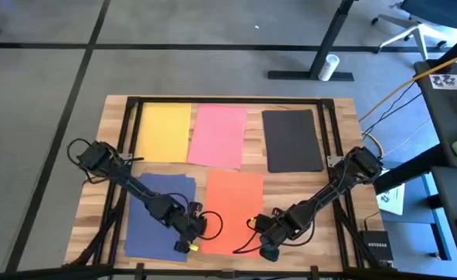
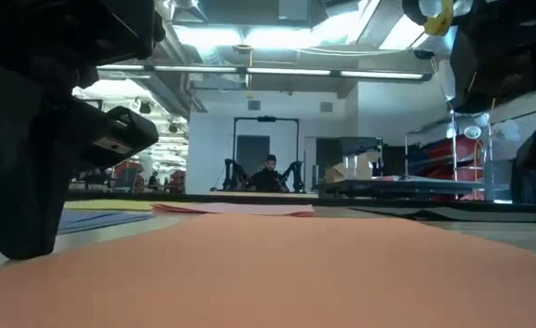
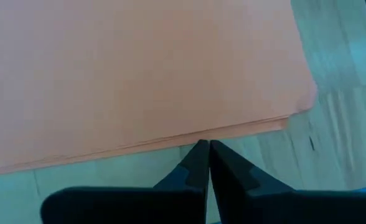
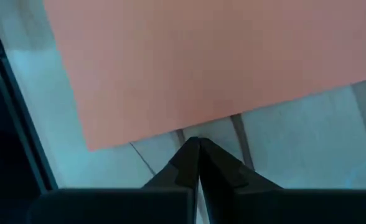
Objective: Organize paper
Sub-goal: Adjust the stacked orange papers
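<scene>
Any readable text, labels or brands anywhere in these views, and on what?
"NETGEAR", likely: white letters on the small black box right of the wooden table; tiny.
White sign with black lettering, far right: upside down, unreadable.
White printed sheet: print too small.
Coloured paper sheets: blank.

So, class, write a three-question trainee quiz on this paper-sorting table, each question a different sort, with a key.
1. True or false: the pink sheet lies between the yellow sheet and the black sheet.
2. Which sheet do both grippers sit beside? A) orange B) yellow C) black
3. Fill in: the left gripper has its fingers ____.

Key: 1 true. 2 A, the orange sheet; the right gripper is at its other near corner. 3 shut.
</scene>
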`<act>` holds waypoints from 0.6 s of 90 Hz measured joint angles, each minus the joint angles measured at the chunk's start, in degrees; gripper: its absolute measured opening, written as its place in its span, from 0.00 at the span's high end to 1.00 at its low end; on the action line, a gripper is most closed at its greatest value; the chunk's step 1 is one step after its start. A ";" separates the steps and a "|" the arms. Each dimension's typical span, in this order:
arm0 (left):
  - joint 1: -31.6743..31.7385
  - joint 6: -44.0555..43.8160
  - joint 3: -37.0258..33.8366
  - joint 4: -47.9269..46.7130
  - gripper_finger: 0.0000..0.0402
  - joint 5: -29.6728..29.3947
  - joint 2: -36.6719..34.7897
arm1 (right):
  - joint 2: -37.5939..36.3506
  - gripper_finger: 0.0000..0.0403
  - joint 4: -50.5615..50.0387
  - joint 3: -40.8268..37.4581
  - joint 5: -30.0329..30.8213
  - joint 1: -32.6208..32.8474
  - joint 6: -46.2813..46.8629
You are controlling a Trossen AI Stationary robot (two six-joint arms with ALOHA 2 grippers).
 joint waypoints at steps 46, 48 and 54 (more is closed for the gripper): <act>0.00 -0.13 -0.09 1.40 1.00 -0.13 0.07 | 0.15 1.00 0.53 -0.04 0.03 -0.52 -1.65; 0.00 -0.14 -0.09 1.49 1.00 -0.12 0.07 | 0.15 1.00 0.58 -0.04 0.05 -0.52 -1.66; 0.00 -0.13 -0.11 2.00 1.00 -0.15 0.11 | 0.17 1.00 0.94 -0.08 0.11 -0.52 -1.86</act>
